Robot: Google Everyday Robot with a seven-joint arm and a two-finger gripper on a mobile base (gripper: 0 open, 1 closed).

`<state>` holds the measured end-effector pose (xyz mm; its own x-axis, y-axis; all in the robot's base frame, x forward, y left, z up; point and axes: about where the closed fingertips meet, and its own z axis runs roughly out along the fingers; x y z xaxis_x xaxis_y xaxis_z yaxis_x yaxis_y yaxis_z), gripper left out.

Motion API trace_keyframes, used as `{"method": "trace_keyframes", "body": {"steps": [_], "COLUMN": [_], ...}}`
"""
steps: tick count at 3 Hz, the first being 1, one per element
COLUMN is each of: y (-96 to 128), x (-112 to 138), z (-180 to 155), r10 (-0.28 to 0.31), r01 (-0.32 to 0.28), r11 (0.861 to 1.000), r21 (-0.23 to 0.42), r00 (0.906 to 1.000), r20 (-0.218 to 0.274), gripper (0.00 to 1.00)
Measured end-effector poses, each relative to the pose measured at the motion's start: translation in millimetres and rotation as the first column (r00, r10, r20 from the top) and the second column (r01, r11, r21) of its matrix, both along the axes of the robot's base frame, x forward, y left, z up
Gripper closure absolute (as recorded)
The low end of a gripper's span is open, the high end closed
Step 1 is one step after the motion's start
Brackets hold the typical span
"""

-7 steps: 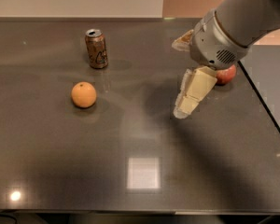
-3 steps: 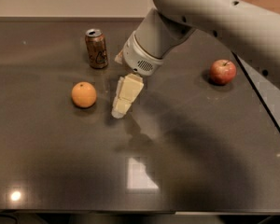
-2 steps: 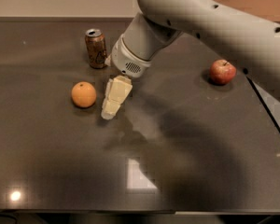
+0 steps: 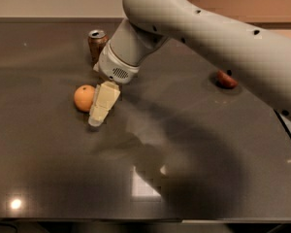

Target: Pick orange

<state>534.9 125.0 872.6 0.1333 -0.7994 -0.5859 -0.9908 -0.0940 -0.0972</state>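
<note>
The orange (image 4: 83,97) is a round orange fruit lying on the dark table (image 4: 58,169), left of centre. My gripper (image 4: 98,115) hangs from the big grey arm (image 4: 194,28) and reaches down right beside the orange, on its right side, with its cream finger (image 4: 103,103) against or just in front of the fruit's right edge. Only one finger shows; the other is hidden behind it.
A brown drink can (image 4: 96,43) stands behind the orange, partly covered by my wrist. A red apple (image 4: 226,79) lies at the right, partly hidden by the arm. The table's right edge (image 4: 290,130) runs along the far right.
My arm has swept from the right side of the table to the left. The gripper now sits right beside the orange. The orange, can and apple have not moved.
</note>
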Motion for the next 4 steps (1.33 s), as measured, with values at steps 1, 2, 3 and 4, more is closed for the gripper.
{"method": "trace_keyframes", "body": {"steps": [1,2,3,4], "y": [8,10,14,18], "x": [8,17,21,21], "z": [-6,-13,-20,-23], "r10": [-0.005,-0.018,-0.03,-0.032], "r01": [0.005,0.018,0.03,0.031], "r11": [1.0,1.0,0.999,0.999], "r21": [-0.003,-0.012,-0.019,-0.02], "r00": [1.0,0.9997,0.999,0.9977], "r20": [-0.005,-0.015,-0.032,-0.06], "gripper": [0.0,0.0,0.0,0.16]}}
